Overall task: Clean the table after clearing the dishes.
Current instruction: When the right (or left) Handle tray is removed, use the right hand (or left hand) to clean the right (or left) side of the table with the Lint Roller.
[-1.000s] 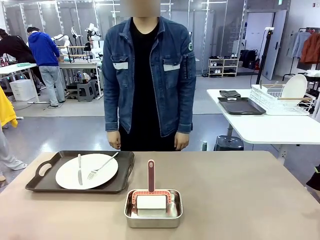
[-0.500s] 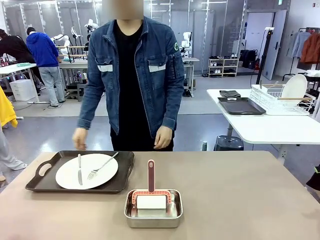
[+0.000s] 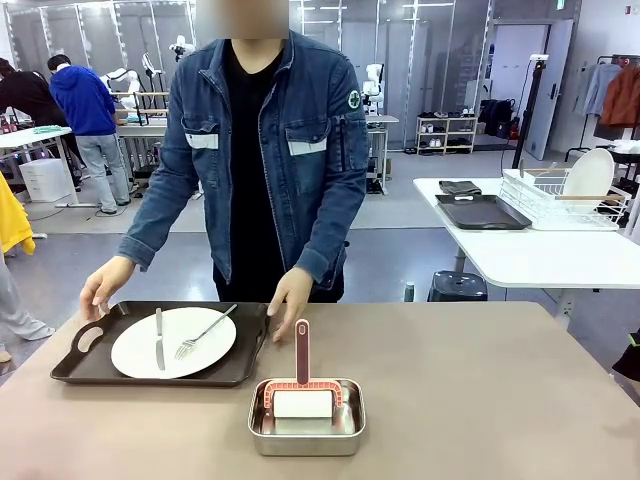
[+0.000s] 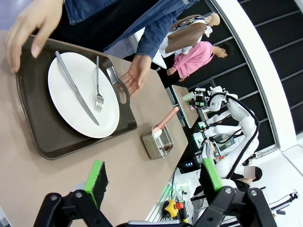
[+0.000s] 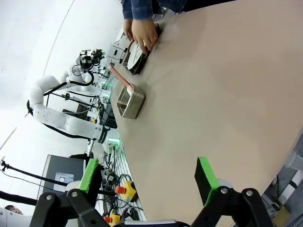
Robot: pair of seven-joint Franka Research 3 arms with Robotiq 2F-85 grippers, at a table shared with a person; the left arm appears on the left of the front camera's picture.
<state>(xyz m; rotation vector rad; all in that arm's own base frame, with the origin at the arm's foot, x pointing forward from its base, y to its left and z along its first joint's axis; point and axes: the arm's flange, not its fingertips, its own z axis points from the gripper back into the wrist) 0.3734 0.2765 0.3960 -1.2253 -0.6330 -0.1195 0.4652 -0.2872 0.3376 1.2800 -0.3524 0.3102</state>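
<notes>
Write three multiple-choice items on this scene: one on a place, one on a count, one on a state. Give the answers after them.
1. Where does the steel pan stand relative to the dark tray?
A. On it
B. Beyond it, nearer the person
C. On the table, to the robot's right of it and nearer the robot

2. How many pieces of cutlery lie on the white plate?
A. One
B. Two
C. Four

3. How do the fingers of the left gripper stand?
A. Open, holding nothing
B. Shut on a spoon
C. Shut on a cloth

Answers:
1 C: the front view shows the pan on the bare tabletop, right of the tray.
2 B: one knife and one fork.
3 A: the left wrist view shows the green pads wide apart with nothing between them.
</notes>
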